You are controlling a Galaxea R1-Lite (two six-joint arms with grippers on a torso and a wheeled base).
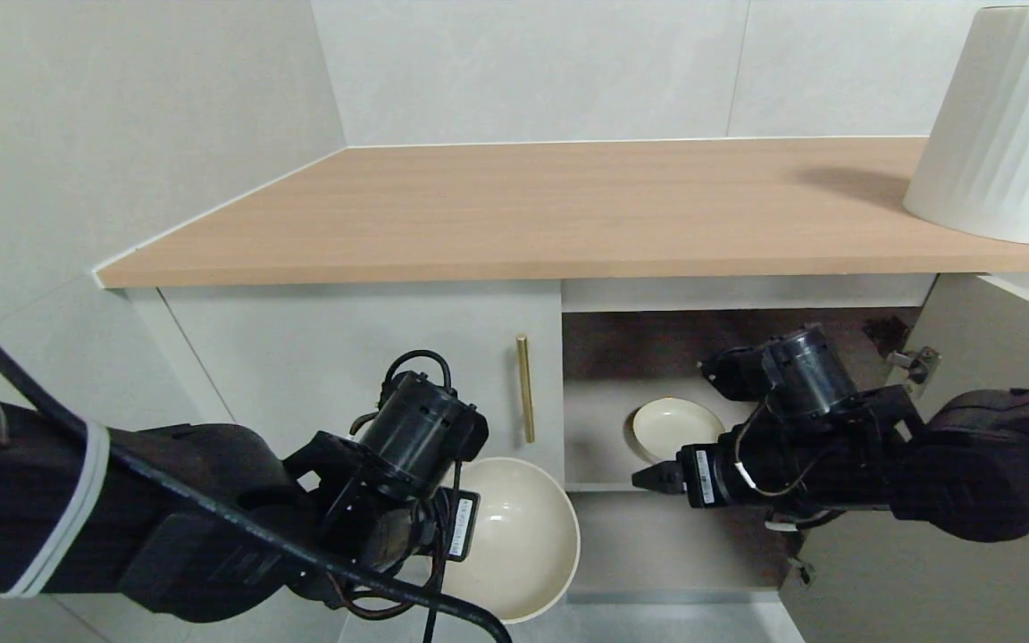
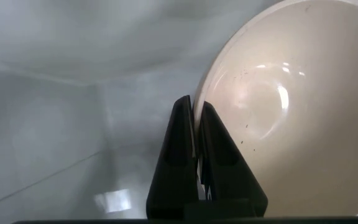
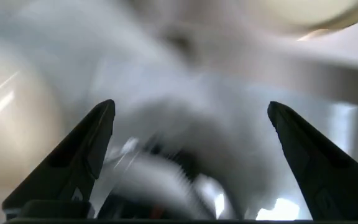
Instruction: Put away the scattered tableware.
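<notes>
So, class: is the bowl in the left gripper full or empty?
Empty: the bowl shows a bare, glossy inside; left gripper pinches its rim.

A pale shelf board [image 1: 595, 451] inside the open white cabinet carries one small, round cream ceramic plate [image 1: 677, 427]. The plate lies flat just beyond the fingertips of the right gripper [image 1: 648, 480], apart from them. Well above those fingers a light-wood countertop [image 1: 568, 205] spans the cabinet. It bears a tall white ribbed cylindrical vessel [image 1: 1006, 125], standing upright far off to their right.
</notes>
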